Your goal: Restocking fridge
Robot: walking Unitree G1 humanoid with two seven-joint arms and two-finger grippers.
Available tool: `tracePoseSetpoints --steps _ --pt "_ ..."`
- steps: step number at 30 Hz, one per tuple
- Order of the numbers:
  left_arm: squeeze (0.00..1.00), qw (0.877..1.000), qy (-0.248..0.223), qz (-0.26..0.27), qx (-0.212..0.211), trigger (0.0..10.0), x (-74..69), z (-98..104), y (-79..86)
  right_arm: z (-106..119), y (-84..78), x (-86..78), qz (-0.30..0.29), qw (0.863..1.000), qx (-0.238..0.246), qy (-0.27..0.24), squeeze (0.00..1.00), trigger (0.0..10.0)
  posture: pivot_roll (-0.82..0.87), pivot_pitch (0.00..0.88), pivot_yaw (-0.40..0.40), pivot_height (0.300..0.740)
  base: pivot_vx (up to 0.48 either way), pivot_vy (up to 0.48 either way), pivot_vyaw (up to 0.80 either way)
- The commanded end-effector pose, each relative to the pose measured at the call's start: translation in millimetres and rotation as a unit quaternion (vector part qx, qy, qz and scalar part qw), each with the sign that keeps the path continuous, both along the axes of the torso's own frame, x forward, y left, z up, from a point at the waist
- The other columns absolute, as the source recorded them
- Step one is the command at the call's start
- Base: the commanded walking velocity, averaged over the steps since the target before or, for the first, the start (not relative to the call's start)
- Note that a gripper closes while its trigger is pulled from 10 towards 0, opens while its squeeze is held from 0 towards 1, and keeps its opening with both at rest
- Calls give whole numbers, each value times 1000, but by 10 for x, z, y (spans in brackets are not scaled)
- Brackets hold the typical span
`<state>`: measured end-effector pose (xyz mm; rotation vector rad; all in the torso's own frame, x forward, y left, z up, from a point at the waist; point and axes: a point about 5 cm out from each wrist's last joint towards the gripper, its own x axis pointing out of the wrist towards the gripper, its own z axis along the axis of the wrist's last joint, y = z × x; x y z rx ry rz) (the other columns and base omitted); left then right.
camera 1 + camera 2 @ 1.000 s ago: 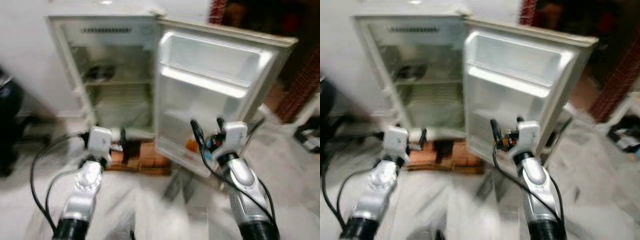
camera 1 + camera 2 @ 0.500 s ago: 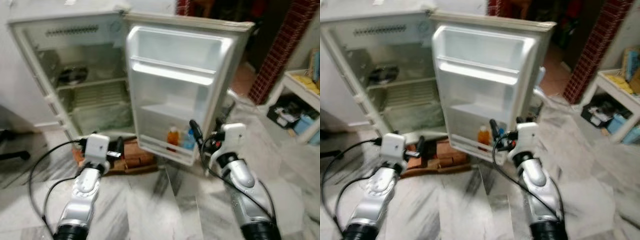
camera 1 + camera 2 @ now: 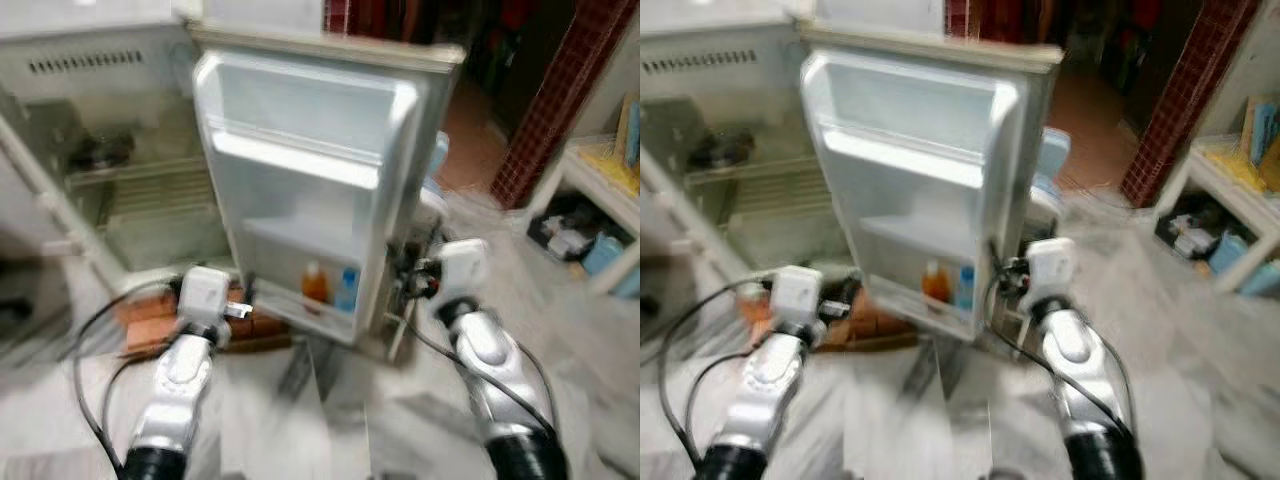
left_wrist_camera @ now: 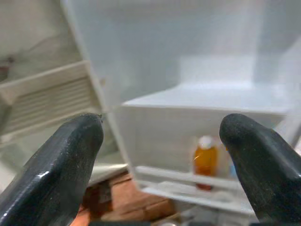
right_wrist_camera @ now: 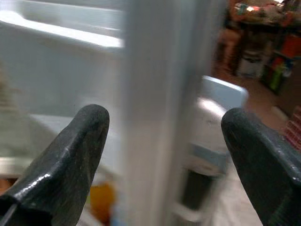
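Left pincer (image 4: 160, 165) released, fingers spread wide, nothing between them; it is held low in front of the open fridge door (image 3: 300, 170), aimed at the door's lower shelf; not touching anything. Right pincer (image 5: 162, 155) also released, fingers wide apart; the outer edge of the fridge door stands in the gap between them in the right wrist view, contact with either finger cannot be told; in the head views the right wrist (image 3: 460, 265) sits just beside that door edge.

Fridge (image 3: 90, 110) stands open on bricks (image 3: 150, 315); door swung out toward the robot. Bottom door shelf (image 3: 300, 310) holds an orange bottle (image 3: 315, 283) with a white cap and, just beside it, a blue bottle (image 3: 347, 288); both upright. Upper door shelves appear bare. Inside the cabinet a dark object (image 3: 95, 150) lies on the wire shelf; too blurred to identify.

Head views are motion-blurred; floor detail smeared. To the right, a white shelf unit (image 3: 600, 190) with coloured items, cut off by the frame edge; a light blue object (image 5: 223, 92) shows behind the door, partly hidden.
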<state>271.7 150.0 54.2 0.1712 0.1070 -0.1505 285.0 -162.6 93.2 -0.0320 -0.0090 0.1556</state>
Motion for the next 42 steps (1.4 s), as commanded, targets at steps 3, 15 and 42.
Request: tracePoseSetpoints --steps 3,15,42 --pt "0 1000 -6 13 14 10000 16 35 122 53 106 15 25 999 17 -14 0 10000 -25 0 2 740 277 -389 0" --pt "0 1000 -4 10 19 10000 17 35 119 75 85 33 24 999 26 -22 0 10000 -20 0 5 740 272 -392 421" --pt "0 992 119 -43 15 10000 -365 -390 -31 231 134 366 38 998 13 -40 0 10000 -2 0 -5 740 0 -111 497"
